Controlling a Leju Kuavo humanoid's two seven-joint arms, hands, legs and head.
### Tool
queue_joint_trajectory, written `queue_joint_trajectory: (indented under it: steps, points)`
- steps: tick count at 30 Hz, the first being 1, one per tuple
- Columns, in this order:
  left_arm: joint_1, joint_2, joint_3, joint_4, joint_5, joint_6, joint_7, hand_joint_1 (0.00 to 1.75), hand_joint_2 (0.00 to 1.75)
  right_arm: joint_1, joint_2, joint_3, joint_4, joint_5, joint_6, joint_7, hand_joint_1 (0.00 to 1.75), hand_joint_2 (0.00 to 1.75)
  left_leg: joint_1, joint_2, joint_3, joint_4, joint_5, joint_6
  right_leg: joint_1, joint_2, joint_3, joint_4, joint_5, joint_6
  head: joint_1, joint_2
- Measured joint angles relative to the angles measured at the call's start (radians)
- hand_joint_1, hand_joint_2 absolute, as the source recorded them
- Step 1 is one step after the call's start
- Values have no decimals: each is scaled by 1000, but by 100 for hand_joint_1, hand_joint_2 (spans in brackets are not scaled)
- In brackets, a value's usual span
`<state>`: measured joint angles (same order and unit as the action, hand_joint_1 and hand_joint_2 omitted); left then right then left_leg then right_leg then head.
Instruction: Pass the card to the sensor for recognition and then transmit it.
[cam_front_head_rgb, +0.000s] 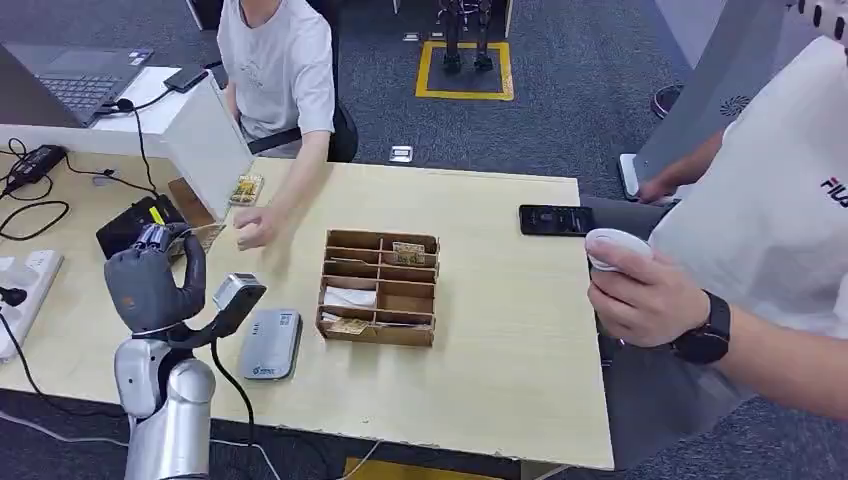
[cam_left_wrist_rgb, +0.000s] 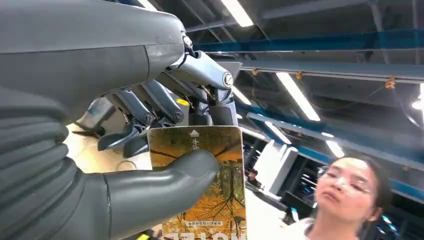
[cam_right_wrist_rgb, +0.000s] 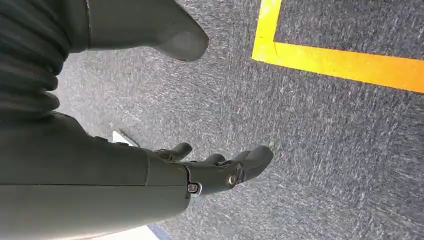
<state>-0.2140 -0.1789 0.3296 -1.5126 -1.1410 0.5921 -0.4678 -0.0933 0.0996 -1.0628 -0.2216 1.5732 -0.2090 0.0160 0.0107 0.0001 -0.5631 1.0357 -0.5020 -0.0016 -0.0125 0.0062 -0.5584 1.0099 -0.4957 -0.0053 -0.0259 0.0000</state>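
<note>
Card (cam_left_wrist_rgb: 210, 195): glossy, yellow-orange autumn-tree print, white lettering on the edges. Left hand (cam_front_head_rgb: 150, 280) pinches it, thumb (cam_left_wrist_rgb: 165, 185) flat on the face, darker fingers (cam_left_wrist_rgb: 150, 107) curled behind. Hand is raised above the table's (cam_front_head_rgb: 500, 350) near-left part, just left of the grey sensor (cam_front_head_rgb: 270, 343). Wooden divider box (cam_front_head_rgb: 380, 287) sits mid-table, right of sensor. Right hand (cam_right_wrist_rgb: 150, 170) hangs over carpet, fingers loosely apart, grasping nothing.

Bright, even light from ceiling strip lamps (cam_left_wrist_rgb: 297, 95) that glare white; soft shadows on the table (cam_front_head_rgb: 500, 330); close parts blur
</note>
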Motion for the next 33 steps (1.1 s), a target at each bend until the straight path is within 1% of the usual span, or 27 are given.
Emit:
queue_joint_trajectory:
  steps: [5,16,17,22,25,33]
  points:
    - [-17,0,-31,15,-11,-1,14,175,175,0,0,5,0,0,0,-2,0,175,0,0,0,0,0,0,0,0,0,0,0,0,0,0]
    - [-18,3,-49,48,-7,-1,24,175,175,0,0,6,0,0,1,11,0,175,0,0,0,0,0,0,0,0,0,0,0,0,0,0]
    - [-18,3,-50,52,-3,-1,24,0,175,0,0,6,0,-2,1,11,0,175,0,0,0,0,0,0,0,0,0,0,0,0,0,0]
    - [-17,9,-53,66,47,-13,23,0,175,0,2,6,0,-3,-6,12,0,175,0,0,0,0,0,0,0,0,0,0,0,0,0,0]
    - [-17,9,-53,69,71,-22,37,0,175,0,3,6,0,-3,-8,18,0,175,0,0,0,0,0,0,0,0,0,0,0,0,0,0]
    - [-17,8,-53,69,81,-37,44,0,175,0,5,6,0,-3,-8,18,0,175,0,0,0,0,0,0,0,0,0,0,0,0,0,0]
